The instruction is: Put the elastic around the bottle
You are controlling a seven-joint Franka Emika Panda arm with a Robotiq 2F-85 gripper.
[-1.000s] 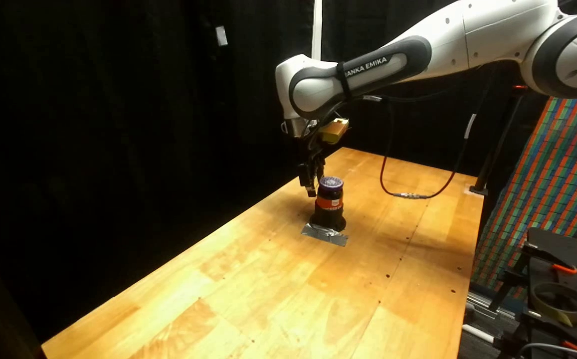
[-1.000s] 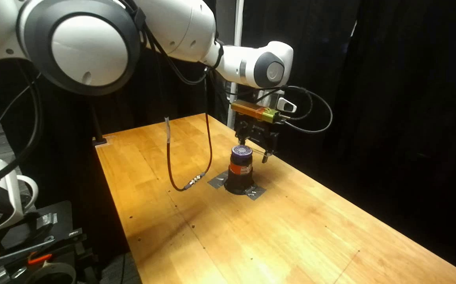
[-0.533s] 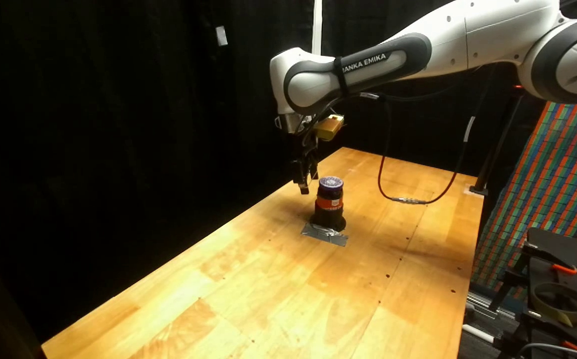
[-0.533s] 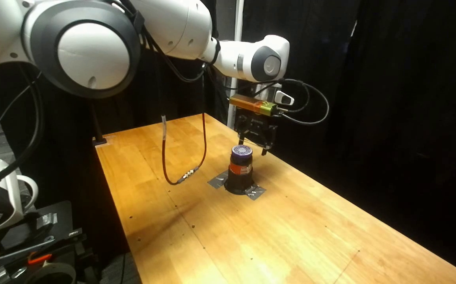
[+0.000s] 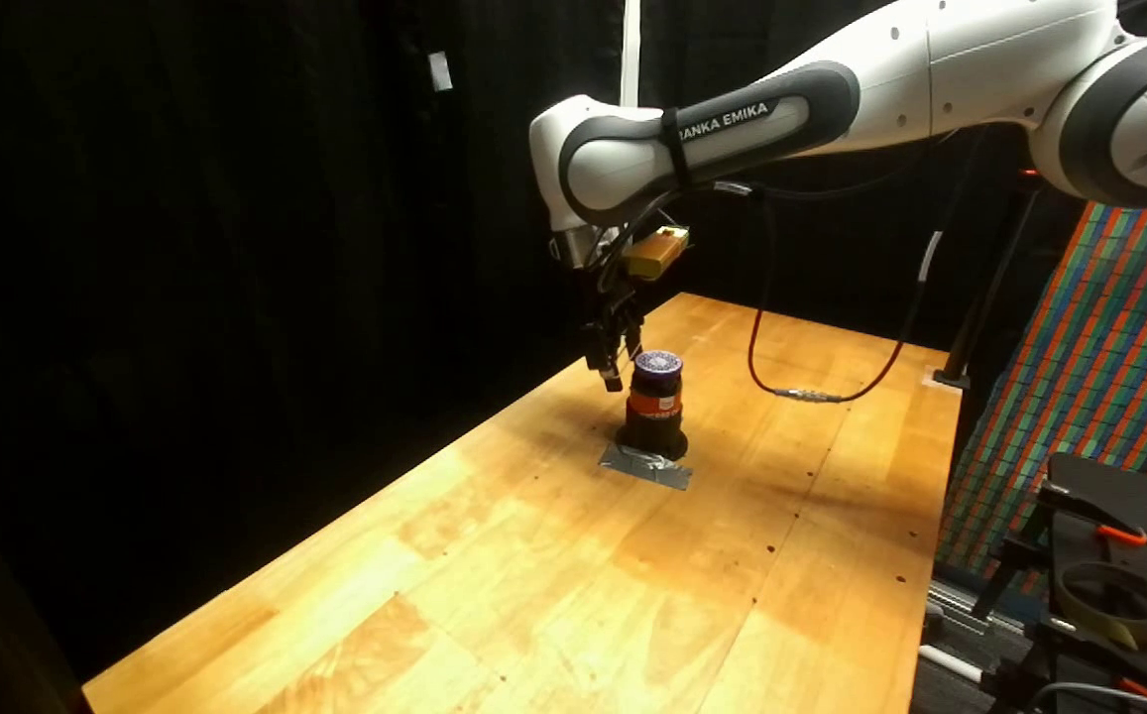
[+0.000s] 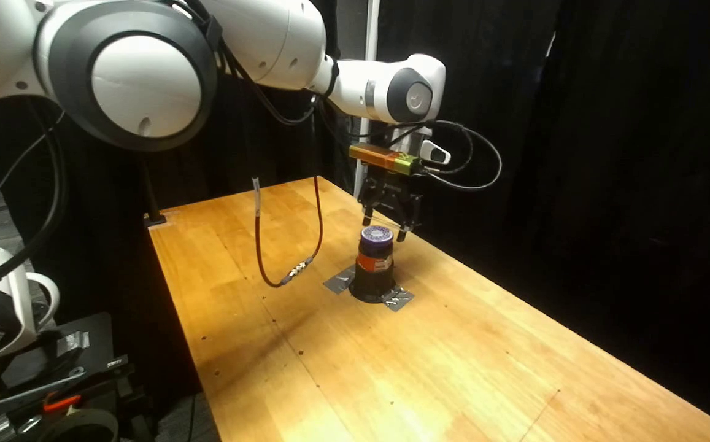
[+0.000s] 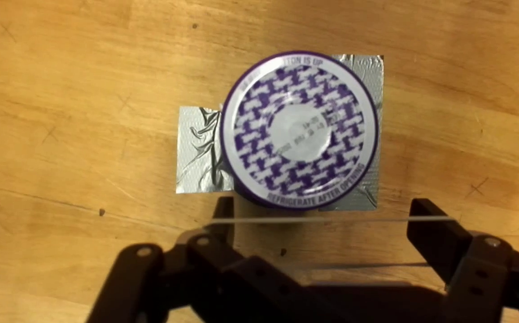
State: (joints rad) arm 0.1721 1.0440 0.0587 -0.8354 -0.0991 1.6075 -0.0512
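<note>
Wrist view: gripper (image 7: 322,213) spread wide, elastic (image 7: 299,220) strung taut across its fingers (image 7: 436,237) — beside the bottle (image 7: 299,148), not round it.

In both exterior views the bottle stands upright on the table (image 6: 465,344), its lid (image 6: 377,234) on and tape (image 6: 398,299) at its foot. The elastic lies just past the lid's edge, so a straight drop from here would likely run down alongside and circle nothing. Its gap also looks narrower than the lid — if brought across too low, it could snag on that edge and roll off the fingers; a finger might bump the lid too. Whether the fingers sit above lid level, I cannot tell.
</note>
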